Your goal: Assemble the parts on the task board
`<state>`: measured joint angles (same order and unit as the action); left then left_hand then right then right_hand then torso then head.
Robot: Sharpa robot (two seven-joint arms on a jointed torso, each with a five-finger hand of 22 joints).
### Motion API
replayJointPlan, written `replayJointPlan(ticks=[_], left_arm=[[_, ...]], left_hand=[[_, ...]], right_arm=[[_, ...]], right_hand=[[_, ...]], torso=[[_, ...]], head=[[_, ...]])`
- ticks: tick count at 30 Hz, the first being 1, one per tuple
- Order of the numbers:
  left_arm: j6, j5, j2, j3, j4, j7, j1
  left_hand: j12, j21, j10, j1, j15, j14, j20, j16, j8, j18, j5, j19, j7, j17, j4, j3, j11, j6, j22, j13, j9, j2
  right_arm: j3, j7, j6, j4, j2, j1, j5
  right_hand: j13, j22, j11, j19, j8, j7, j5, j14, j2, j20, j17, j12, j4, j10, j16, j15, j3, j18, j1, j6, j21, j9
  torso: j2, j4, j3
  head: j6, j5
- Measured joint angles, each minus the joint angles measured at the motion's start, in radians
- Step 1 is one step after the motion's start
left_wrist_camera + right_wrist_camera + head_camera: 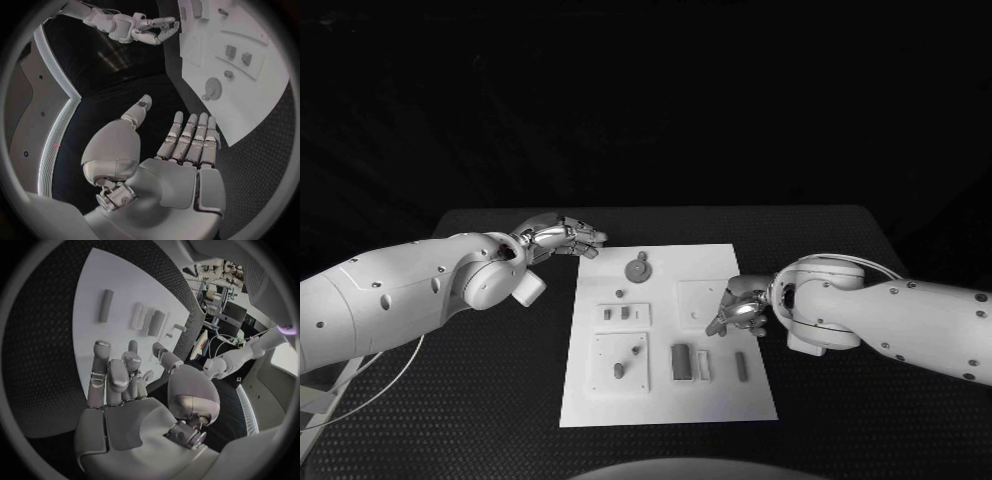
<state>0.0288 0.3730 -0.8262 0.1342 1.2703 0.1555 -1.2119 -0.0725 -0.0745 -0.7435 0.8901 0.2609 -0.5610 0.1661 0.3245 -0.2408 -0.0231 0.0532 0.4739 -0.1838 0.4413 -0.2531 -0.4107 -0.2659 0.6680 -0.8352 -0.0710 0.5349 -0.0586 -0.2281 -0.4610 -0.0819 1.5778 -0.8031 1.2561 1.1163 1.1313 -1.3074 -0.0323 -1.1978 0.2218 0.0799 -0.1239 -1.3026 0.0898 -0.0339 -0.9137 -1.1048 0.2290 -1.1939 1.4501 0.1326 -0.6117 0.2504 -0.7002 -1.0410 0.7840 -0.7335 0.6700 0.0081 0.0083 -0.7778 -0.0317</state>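
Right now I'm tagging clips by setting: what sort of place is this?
Probably a robotics lab bench: a black textured table carries a white rectangular task board with small grey parts, and desks with monitors stand in the room behind.

White task board (668, 400) — grey parts (681, 361)

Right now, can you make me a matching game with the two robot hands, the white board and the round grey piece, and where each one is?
Things:
1. left silver hand
2. right silver hand
3. round grey part with a short stem
4. white flat task board

Places:
A. lying on the board's far end
B. over the board's right edge
C. over the black table, off the board's far left corner
D. flat in the middle of the table

Pairs: 1-C, 2-B, 3-A, 4-D
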Motion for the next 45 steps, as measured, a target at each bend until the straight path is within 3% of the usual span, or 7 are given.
replayJointPlan(ticks=[2,6,14,17,26,33,45], left_arm=[[0.000,0.000,0.000,0.000,0.001,0.000,0.000],[0.000,0.000,-0.004,0.000,0.001,0.000,0.000],[-0.001,0.000,-0.006,0.000,0.001,0.000,0.000],[-0.001,0.000,-0.006,0.000,0.002,0.000,0.000],[-0.001,0.000,-0.006,0.000,0.002,0.000,0.000],[-0.002,0.000,-0.008,0.000,0.001,0.000,0.000],[-0.005,0.000,-0.008,0.000,0.001,0.000,0.000]], left_hand=[[0.000,0.000,0.000,0.000,0.000,0.000,0.000,0.000,0.000,0.000,0.000,0.000,0.000,0.000,0.000,0.000,0.000,0.000,0.000,0.000,0.000,0.000],[0.000,0.000,0.000,0.000,0.000,0.000,0.000,0.000,0.000,0.000,0.000,0.000,0.000,0.000,0.000,0.000,0.000,0.000,0.000,0.000,0.000,0.000],[0.000,0.000,0.000,-0.008,0.000,0.000,0.000,0.000,0.000,0.000,0.000,0.000,0.000,0.001,0.005,0.005,0.000,0.000,0.000,0.000,-0.001,-0.008],[0.000,0.000,0.000,-0.008,0.000,0.000,0.000,0.000,0.000,0.000,0.000,0.000,0.000,0.001,0.006,0.006,0.000,0.000,0.001,0.000,-0.001,-0.008],[0.000,0.000,0.000,-0.016,0.000,0.000,0.000,0.000,0.000,0.000,0.000,0.000,0.000,0.001,0.009,0.009,0.000,0.000,0.001,0.000,-0.002,-0.008],[0.000,0.000,0.000,-0.016,0.000,0.000,0.000,0.000,0.000,0.000,0.000,0.000,0.000,0.001,0.009,0.009,0.000,0.000,0.001,0.000,-0.002,-0.008],[0.000,0.000,0.000,-0.016,0.000,0.000,0.000,0.000,0.000,0.000,0.000,0.000,0.000,0.001,0.009,0.009,0.000,0.000,0.001,0.000,-0.002,-0.008]], right_arm=[[-0.001,-0.002,-0.002,-0.005,-0.018,0.004,-0.007],[-0.002,-0.008,-0.014,0.000,-0.044,0.005,-0.019],[-0.007,-0.028,-0.052,0.017,-0.074,0.005,-0.029],[-0.007,-0.035,-0.061,0.012,-0.084,-0.002,-0.027],[-0.012,-0.047,-0.071,0.007,-0.077,-0.056,0.008],[-0.013,-0.050,-0.075,-0.008,-0.070,-0.078,0.046],[-0.013,-0.049,-0.084,-0.017,-0.043,-0.091,0.087]], right_hand=[[0.007,0.000,-0.003,-0.003,0.019,-0.006,0.000,-0.003,-0.014,0.000,-0.002,-0.010,0.013,-0.003,0.000,0.000,0.002,0.000,-0.003,-0.020,0.000,-0.016],[0.014,0.000,-0.005,-0.004,0.046,-0.014,0.000,-0.008,-0.015,0.000,-0.005,-0.010,0.022,-0.006,0.004,0.005,0.011,0.000,-0.004,-0.034,0.000,-0.059],[0.011,0.000,-0.009,-0.004,0.046,-0.014,0.000,-0.004,-0.030,0.000,0.001,-0.011,0.007,-0.009,0.004,0.008,0.013,0.000,0.020,-0.034,0.000,-0.091],[0.011,0.000,-0.011,-0.004,0.046,-0.014,0.000,-0.004,-0.025,0.000,0.004,-0.011,-0.003,-0.006,0.004,0.009,0.011,0.000,0.025,-0.033,0.000,-0.095],[0.011,0.000,-0.012,-0.003,0.042,-0.010,0.000,-0.001,-0.024,0.000,0.011,-0.007,-0.006,-0.005,0.004,0.012,0.009,0.002,0.034,-0.018,0.000,-0.095],[0.011,0.000,-0.012,-0.003,0.042,-0.010,0.000,-0.001,-0.020,0.001,0.013,-0.007,-0.008,-0.005,0.004,0.012,0.006,0.002,0.038,-0.018,0.000,-0.094],[0.010,0.000,-0.012,-0.001,0.036,-0.011,0.000,-0.001,-0.017,-0.002,0.020,-0.003,-0.014,-0.005,0.004,0.011,0.006,0.001,0.041,-0.019,0.000,-0.093]], torso=[[0.000,-0.0002,-0.0005],[0.000,-0.0002,-0.0002],[0.000,-0.0011,0.0006],[0.000,-0.0011,-0.0001],[0.000,-0.0005,0.0005],[0.001,0.0008,0.0015],[0.001,0.0011,0.0009]], head=[[0.001,0.002],[0.003,0.004],[0.002,0.008],[0.002,0.010],[0.002,0.009],[-0.002,0.009],[-0.008,0.009]])
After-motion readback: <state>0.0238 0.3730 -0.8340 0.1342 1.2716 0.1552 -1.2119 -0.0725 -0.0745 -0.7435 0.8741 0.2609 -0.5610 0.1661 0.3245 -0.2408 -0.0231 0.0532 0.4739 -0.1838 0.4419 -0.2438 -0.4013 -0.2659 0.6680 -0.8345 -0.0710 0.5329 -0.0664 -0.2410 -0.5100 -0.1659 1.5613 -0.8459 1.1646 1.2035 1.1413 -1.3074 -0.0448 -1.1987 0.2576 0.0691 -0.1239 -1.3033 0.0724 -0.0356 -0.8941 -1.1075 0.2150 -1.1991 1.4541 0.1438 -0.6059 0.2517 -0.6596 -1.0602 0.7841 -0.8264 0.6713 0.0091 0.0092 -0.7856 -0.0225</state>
